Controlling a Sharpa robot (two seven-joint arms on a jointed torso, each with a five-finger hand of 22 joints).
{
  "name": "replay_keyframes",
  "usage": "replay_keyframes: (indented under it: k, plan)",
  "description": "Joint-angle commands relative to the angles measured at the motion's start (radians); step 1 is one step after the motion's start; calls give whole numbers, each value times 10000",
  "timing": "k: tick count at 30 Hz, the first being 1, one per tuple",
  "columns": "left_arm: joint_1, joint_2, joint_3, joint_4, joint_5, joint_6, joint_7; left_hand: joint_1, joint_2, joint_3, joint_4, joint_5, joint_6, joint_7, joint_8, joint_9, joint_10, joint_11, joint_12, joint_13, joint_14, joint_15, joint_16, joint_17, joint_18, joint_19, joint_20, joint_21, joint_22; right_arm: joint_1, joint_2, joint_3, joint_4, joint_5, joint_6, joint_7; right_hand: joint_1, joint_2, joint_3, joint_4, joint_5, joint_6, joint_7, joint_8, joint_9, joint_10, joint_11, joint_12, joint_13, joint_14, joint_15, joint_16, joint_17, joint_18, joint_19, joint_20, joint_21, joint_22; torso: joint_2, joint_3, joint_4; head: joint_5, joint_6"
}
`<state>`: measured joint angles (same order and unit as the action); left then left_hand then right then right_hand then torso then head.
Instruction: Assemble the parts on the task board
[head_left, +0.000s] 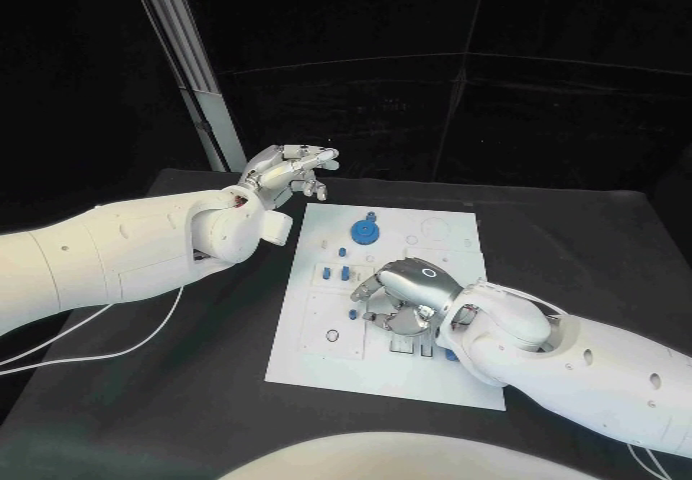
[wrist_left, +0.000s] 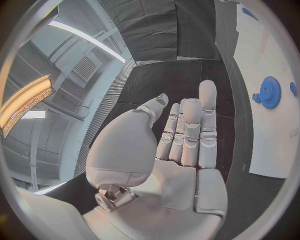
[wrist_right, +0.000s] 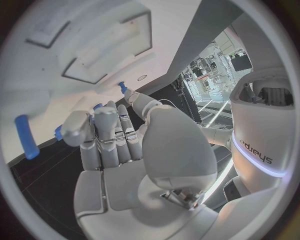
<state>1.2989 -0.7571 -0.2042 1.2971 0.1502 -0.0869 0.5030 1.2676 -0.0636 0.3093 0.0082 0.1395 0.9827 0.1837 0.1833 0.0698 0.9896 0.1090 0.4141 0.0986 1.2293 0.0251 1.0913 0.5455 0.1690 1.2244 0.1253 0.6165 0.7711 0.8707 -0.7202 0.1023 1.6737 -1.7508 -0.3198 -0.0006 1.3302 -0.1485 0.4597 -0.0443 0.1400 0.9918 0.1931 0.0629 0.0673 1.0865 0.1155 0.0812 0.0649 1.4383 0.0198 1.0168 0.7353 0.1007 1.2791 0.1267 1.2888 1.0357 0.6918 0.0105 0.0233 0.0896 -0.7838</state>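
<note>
The white task board (head_left: 433, 238) lies in the middle of the black table. A blue gear (head_left: 366, 231) sits near its far edge and is also seen past my left hand's fingers as the gear (wrist_left: 270, 92). Small blue parts (head_left: 336, 273) stand left of centre. My right hand (head_left: 411, 294) hovers low over the board's middle with its fingers bent down towards the surface. From the right wrist, the thumb and fingers (wrist_right: 107, 131) are apart, with a blue peg (wrist_right: 25, 136) standing on the board beside them. My left hand (head_left: 289, 170) is raised beyond the board's far left corner, fingers straight, holding nothing.
A pale metal post (head_left: 195, 85) rises behind my left hand at the table's back. A white cable (head_left: 130, 345) trails over the table on the left. Bare black table (head_left: 577, 240) lies right of the board.
</note>
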Motion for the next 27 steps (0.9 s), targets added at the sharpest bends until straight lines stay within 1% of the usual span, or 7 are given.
replay_keyframes:
  k: [1,3,5,9,13,18,27]
  plan:
    - [15,-23,8,14,31,126,18,36,55,-42,-9,1,-56,-7,38,-14,-65,17,23,1,-99,2,-32,-9,135,-19,-11,-66,-9,17,-408,13,327,466,-367,-46,24,80,-73,29,50,19,-28,37,15,85,19,77,11,44,28,76,33,93,59,-2,69,31,-1,3,-27,-81,86]
    - [15,-31,8,16,31,122,21,36,55,-42,-9,1,-56,-7,38,-14,-65,17,23,1,-99,2,-32,-9,135,-19,-11,-66,-9,24,-671,108,480,567,-253,-233,-5,68,-113,56,54,30,-35,35,17,109,13,106,9,63,23,118,73,85,87,-6,94,72,4,0,-20,-192,150]
    - [15,-41,7,19,31,117,29,36,55,-42,-9,1,-56,-7,38,-14,-65,17,23,1,-99,2,-32,-9,135,-19,-11,-66,-9,38,-944,320,601,655,-16,-578,-116,-3,-238,129,45,-52,-71,-2,1,78,1,118,-2,75,19,135,66,84,96,-7,101,75,-5,-4,-31,-265,197]
    - [15,-52,6,22,31,108,48,42,58,-52,-9,-6,-59,-7,43,-14,-72,17,31,1,-102,3,-31,-15,134,-17,-9,-73,-14,94,-1371,562,723,657,179,-1107,-244,-105,-582,263,6,-396,-146,-19,-21,-37,-39,162,-8,101,-8,204,85,79,134,-14,125,103,-12,-7,-36,-401,327]
    - [12,-51,4,18,31,194,75,47,57,-56,-10,-9,-58,-9,46,-13,-74,16,36,1,-106,3,-34,-25,134,-17,-9,-76,-17,121,-1630,754,725,449,154,-1428,-223,-94,-840,336,-63,-312,-172,70,28,24,-76,294,18,143,-37,331,201,60,201,-32,175,185,2,23,-23,-478,400]
    - [9,-33,-1,4,31,193,47,53,57,-61,-13,-11,-57,-11,50,-13,-75,15,41,1,-106,3,-31,-24,134,-16,-8,-79,-20,131,-1779,826,688,267,113,-1572,-120,-101,-1046,351,-76,-284,-179,49,28,-194,-56,266,-20,139,-28,349,160,63,200,-34,165,155,-8,1,9,-529,428]
    - [2,-23,-20,-6,31,192,33,53,57,-61,-13,-11,-57,-11,50,-13,-75,15,41,1,-106,3,-31,-24,134,-16,-8,-79,-20,135,-1822,855,624,79,333,-1696,15,-40,-1187,352,-58,-312,-227,29,21,-344,-73,267,-15,123,-31,345,108,72,182,-31,143,118,11,-6,-13,-514,447]
